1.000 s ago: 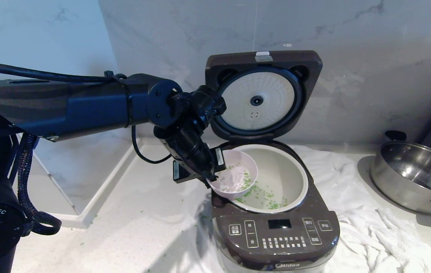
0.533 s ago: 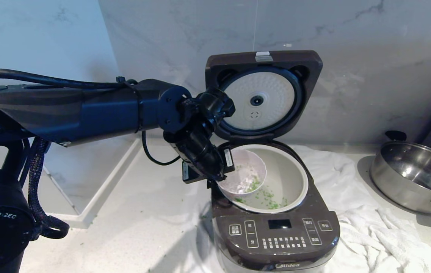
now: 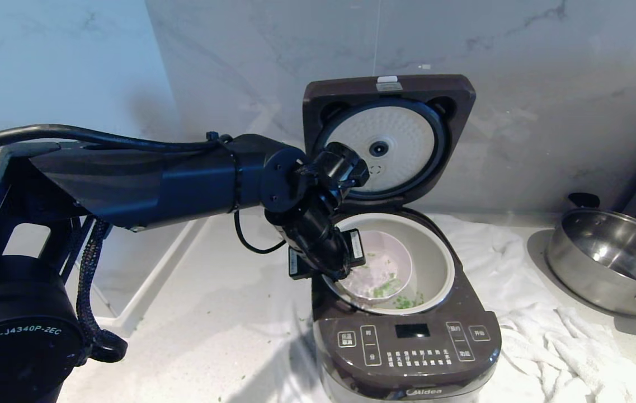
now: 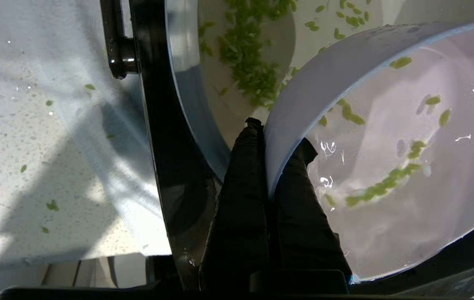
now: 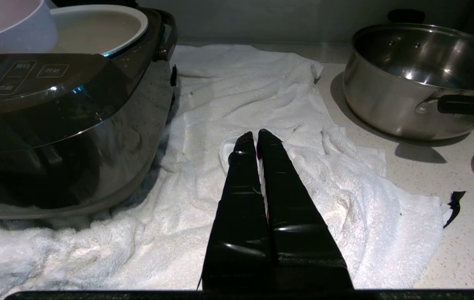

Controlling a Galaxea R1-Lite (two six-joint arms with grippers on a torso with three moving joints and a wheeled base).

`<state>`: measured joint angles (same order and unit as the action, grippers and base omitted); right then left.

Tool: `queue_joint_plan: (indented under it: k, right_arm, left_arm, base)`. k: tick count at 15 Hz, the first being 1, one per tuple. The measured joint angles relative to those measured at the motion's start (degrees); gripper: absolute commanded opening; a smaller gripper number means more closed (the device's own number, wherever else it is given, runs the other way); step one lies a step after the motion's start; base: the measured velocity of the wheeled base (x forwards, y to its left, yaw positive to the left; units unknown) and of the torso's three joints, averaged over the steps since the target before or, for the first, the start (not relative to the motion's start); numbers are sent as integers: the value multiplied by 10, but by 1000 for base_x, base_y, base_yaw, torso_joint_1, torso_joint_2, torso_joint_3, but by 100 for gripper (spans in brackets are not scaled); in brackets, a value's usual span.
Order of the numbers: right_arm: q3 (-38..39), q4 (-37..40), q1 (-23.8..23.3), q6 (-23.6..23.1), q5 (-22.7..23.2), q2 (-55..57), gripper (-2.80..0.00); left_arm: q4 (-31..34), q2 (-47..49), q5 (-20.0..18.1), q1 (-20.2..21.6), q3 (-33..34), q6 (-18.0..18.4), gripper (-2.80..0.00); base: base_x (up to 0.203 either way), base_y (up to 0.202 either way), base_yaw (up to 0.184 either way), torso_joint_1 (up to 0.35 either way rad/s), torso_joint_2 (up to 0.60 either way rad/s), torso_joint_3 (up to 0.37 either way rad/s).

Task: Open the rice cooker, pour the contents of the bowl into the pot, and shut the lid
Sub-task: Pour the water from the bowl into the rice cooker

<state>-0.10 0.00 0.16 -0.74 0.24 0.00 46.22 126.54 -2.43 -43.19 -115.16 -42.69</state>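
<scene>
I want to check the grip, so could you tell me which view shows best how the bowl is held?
The left wrist view: the left gripper pinches the bowl rim. The head view hides the fingers; the right wrist view shows only the bowl's side.

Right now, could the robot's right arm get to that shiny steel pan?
Probably yes: the right gripper, shut and empty, hangs over the white towel, with open counter between it and the pan.

Left arm reaching forward, wrist bent down, left claw point(image 4: 276, 137) clamped (fingers together); right claw point(image 5: 255, 139) closed, low
</scene>
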Motion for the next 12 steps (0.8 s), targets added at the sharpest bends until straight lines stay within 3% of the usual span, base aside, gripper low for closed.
queue_joint_plan:
  k: [12]
  right_arm:
    - [0,0,0,0,0,0,-280]
  left_arm:
    - [-67,38,0,0,-2,0,-280]
  base:
    - [0,0,0,0,0,0]
